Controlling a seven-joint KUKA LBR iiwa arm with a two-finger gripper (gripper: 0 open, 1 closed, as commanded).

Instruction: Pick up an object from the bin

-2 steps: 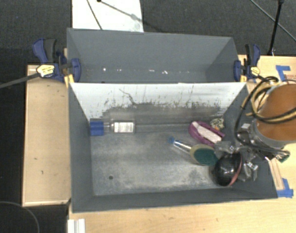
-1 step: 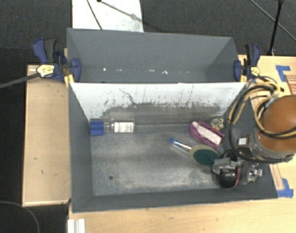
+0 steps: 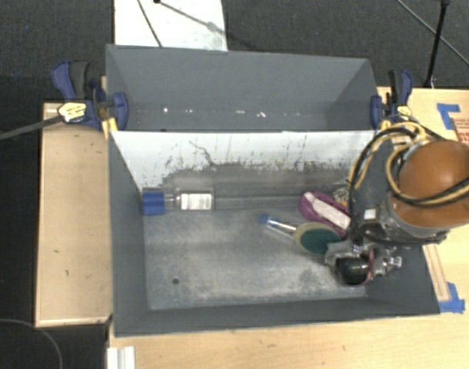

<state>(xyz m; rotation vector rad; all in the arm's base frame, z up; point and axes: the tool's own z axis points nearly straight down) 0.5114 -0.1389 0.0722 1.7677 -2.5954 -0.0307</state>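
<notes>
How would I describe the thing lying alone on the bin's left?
Find the back wall of the grey bin. At its foot, left, lies a clear bottle on its side; its white label and blue cap set it apart from the heap beside the gripper.

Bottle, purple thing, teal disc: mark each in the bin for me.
Bottle [image 3: 193,201], camera view, on its white label.
Purple thing [image 3: 324,207], camera view, on the middle of its body.
Teal disc [image 3: 319,240], camera view, on the centre of its face.
</notes>
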